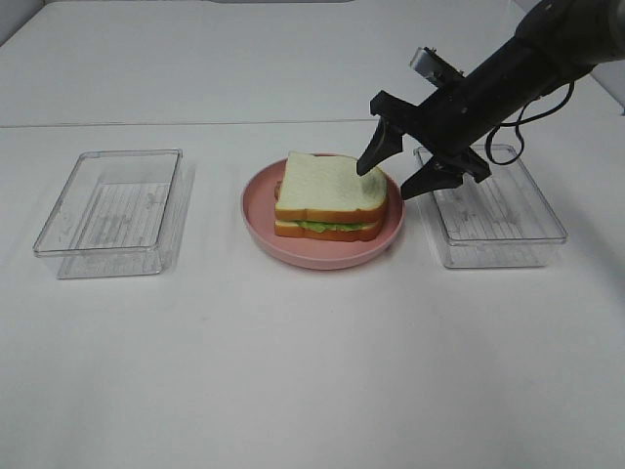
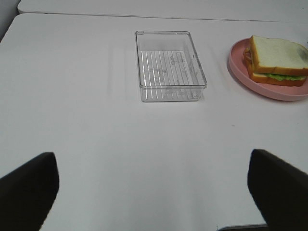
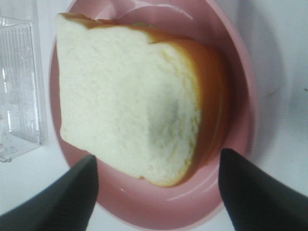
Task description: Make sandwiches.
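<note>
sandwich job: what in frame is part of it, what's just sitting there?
In the job:
- sandwich, stacked on the pink plate
- right gripper, jaws open around the sandwich's corner

Just sitting there:
- left clear tray, nothing in it
- right clear tray, nothing visible inside
- left gripper, open, over bare table

The sandwich lies flat and assembled on the round pink plate at the middle of the surface. I see a white top slice with orange-brown crust, green lettuce showing along the near edge, and a second slice underneath, the corners roughly lined up.
</note>
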